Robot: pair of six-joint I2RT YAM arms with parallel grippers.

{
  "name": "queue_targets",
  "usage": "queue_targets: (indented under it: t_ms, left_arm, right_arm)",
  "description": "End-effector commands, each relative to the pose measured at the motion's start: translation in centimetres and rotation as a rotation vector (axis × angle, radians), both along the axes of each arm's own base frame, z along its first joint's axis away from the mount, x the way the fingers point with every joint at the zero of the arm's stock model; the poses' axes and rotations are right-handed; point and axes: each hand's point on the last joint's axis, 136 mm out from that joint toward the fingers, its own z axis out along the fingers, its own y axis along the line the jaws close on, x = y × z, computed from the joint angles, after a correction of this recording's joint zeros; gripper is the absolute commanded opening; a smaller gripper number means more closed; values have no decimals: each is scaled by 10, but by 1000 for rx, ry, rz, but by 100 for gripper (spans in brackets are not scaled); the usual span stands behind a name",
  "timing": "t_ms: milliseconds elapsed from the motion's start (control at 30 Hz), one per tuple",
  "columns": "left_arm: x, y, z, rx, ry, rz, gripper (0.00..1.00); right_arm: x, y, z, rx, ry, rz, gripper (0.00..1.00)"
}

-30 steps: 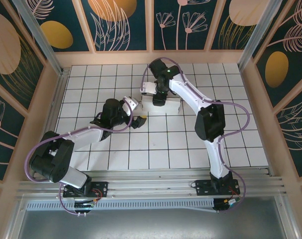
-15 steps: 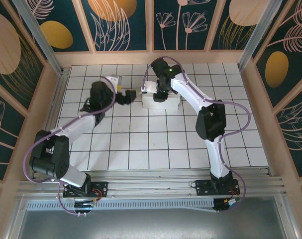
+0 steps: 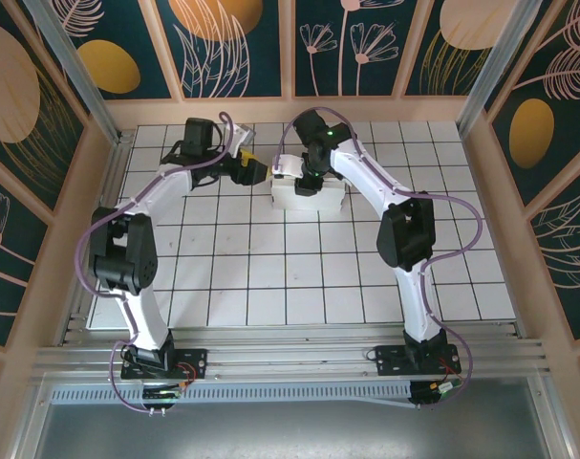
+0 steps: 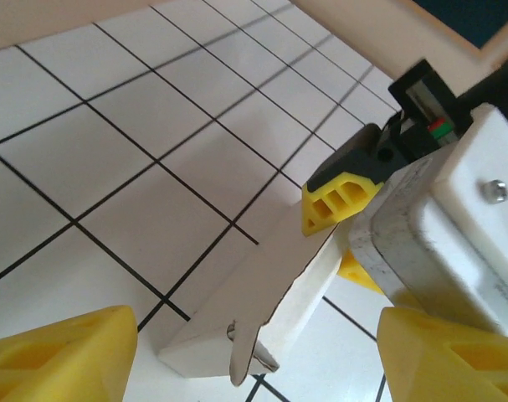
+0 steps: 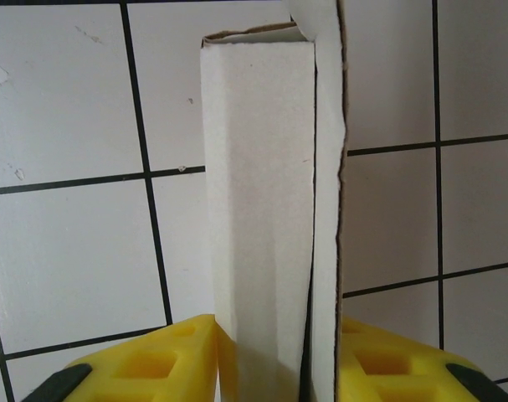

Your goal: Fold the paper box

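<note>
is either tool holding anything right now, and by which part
The right tool grips the paper box by its upright folded side wall, one finger on each face. The left tool is open at the box's end, holding nothing.

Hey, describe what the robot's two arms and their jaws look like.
Both the left arm and the right arm have white link covers with chunky black joints and black bases. A thin purple cable loops along each. The jaws end in bright yellow plastic with ribbed, triangular cut-outs. A small green light glows near the right wrist.
</note>
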Motion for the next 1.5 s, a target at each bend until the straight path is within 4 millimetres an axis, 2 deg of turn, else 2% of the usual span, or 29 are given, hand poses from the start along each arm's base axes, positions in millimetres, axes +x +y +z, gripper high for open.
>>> queue_targets:
  t_ms: [0,33,100,200,367,533,600,933,1133,1300,1467]
  left_arm:
    - [-20,-3,-11,22,7,-163,74]
    - [-20,-3,-13,21,2,-173,74]
    - [-18,-3,-19,21,-5,-175,72]
    - [-17,-4,-26,22,15,-175,62]
    - [-6,-2,-33,28,19,-115,62]
    - [8,-7,-21,-53,-23,-64,62]
    - [8,-10,-16,-88,-33,-78,61]
    - [1,-18,-29,-131,77,-156,53]
    - [5,-19,-36,-132,116,-147,27]
    - [4,-21,-29,-168,115,-155,24]
    - [-1,-25,-25,-213,168,-159,16]
  right_arm:
    - [-6,4,5,11,-1,117,34]
    - [2,-7,5,13,1,88,34]
    - [3,-8,3,16,7,86,34]
    - [2,-9,2,24,19,82,33]
    - [2,-10,2,31,24,80,32]
    - [2,-9,1,35,31,80,32]
    - [2,-9,1,34,32,77,32]
    - [2,-9,0,29,33,75,31]
    - [2,-10,-1,27,32,72,30]
    - [3,-10,-2,24,32,70,30]
    - [3,-9,-4,22,33,67,30]
